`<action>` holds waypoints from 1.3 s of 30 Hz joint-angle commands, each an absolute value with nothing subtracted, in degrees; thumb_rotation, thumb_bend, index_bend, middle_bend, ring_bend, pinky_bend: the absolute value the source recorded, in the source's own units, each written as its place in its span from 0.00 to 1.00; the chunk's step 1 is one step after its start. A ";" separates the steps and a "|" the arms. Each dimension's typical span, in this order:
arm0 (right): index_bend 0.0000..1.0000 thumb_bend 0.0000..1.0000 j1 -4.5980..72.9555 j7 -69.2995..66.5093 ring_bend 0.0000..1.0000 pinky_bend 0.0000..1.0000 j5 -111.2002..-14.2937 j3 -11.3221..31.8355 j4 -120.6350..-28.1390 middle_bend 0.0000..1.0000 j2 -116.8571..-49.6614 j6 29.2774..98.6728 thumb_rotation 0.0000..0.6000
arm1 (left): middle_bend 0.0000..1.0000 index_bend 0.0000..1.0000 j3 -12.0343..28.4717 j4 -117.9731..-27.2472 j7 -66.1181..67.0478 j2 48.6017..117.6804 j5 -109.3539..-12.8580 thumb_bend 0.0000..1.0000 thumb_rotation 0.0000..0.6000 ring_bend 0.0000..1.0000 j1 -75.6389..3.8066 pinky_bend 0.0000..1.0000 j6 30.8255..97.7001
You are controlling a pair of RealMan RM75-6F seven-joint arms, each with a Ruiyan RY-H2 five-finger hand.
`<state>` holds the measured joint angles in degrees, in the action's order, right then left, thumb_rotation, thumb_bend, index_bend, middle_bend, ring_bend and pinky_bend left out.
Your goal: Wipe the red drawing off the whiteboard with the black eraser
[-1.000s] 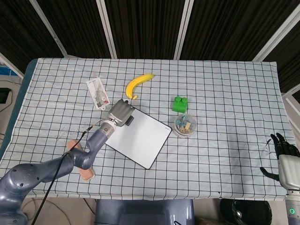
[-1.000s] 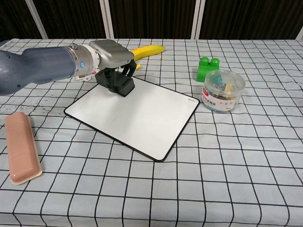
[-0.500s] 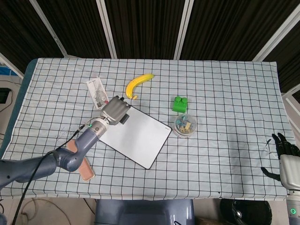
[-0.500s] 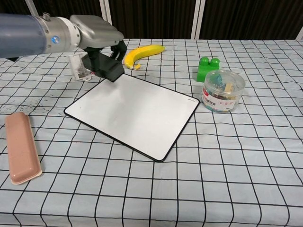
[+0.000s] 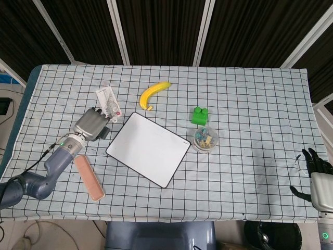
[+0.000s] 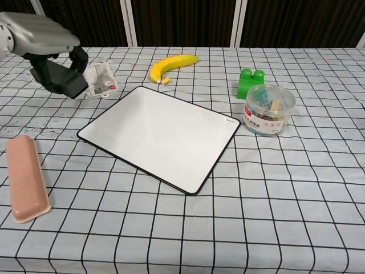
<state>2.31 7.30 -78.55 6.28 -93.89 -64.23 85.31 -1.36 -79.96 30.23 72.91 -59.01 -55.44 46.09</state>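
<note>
The left robot hand (image 6: 43, 40) grips the black block eraser (image 6: 61, 81) beside the white rectangular whiteboard (image 6: 162, 134) (no red shows). Wiping looks finished; next, setting the eraser on the counter (image 6: 274, 200). The right robot hand (image 5: 317, 172) rests open.

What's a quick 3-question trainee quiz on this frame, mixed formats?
1. True or false: red marks show on the whiteboard.
2. Multiple choice: the left hand holds the A) banana B) black eraser C) pink case.
3. Fill in: the green block stands just behind the clear tub of ____.

Key
1. False; the board's surface looks clean white.
2. B; the black eraser is gripped above the cloth, off the board's left side, near the small packet. The banana and pink case lie untouched.
3. Clips, or similar small colourful items.
</note>
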 commanded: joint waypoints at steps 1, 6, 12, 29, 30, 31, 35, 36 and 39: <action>0.00 0.03 2.35 7.36 0.17 0.18 -78.54 6.26 -93.89 0.08 -64.25 85.24 1.00 | 0.47 0.48 -2.86 -74.45 22.99 73.64 -64.75 0.27 1.00 0.26 -52.07 0.39 46.42; 0.00 0.03 2.32 7.54 0.17 0.18 -78.53 6.25 -93.98 0.08 -64.31 85.29 1.00 | 0.47 0.48 -4.26 -68.26 17.04 75.91 -70.60 0.27 1.00 0.26 -50.81 0.39 45.69; 0.00 0.03 2.30 7.66 0.17 0.18 -78.25 6.38 -94.02 0.08 -64.34 85.30 1.00 | 0.47 0.48 -5.19 -61.36 13.05 79.10 -74.95 0.27 1.00 0.26 -50.57 0.39 44.68; 0.00 0.03 2.43 7.83 0.17 0.18 -77.90 6.47 -94.09 0.08 -64.28 84.93 1.00 | 0.10 0.04 -3.66 -56.00 9.38 81.99 -77.83 0.13 1.00 0.00 -51.73 0.16 39.77; 0.00 0.03 2.45 7.84 0.17 0.18 -77.88 6.47 -94.12 0.08 -64.27 84.88 1.00 | 0.09 0.04 -3.31 -57.16 10.78 81.31 -77.04 0.13 1.00 0.00 -51.79 0.15 39.18; 0.00 0.03 2.46 7.85 0.17 0.18 -77.91 6.47 -94.13 0.08 -64.26 84.90 1.00 | 0.09 0.03 -2.93 -58.28 11.60 80.76 -76.33 0.13 1.00 0.00 -51.79 0.15 38.93; 0.00 0.03 2.44 7.78 0.17 0.18 -77.89 6.52 -94.08 0.08 -64.30 84.97 1.00 | 0.09 0.03 -0.79 -64.30 13.92 77.85 -73.90 0.13 1.00 0.00 -51.56 0.15 40.11; 0.00 0.03 2.44 7.78 0.17 0.18 -77.87 6.52 -94.06 0.08 -64.29 84.95 1.00 | 0.09 0.03 0.00 -67.05 15.19 76.30 -73.10 0.13 1.00 0.00 -51.45 0.15 41.11; 0.00 0.03 2.49 7.75 0.17 0.18 -77.85 6.58 -94.00 0.08 -64.30 84.94 1.00 | 0.09 0.04 2.33 -76.00 18.51 71.48 -69.78 0.13 1.00 0.00 -50.32 0.15 44.92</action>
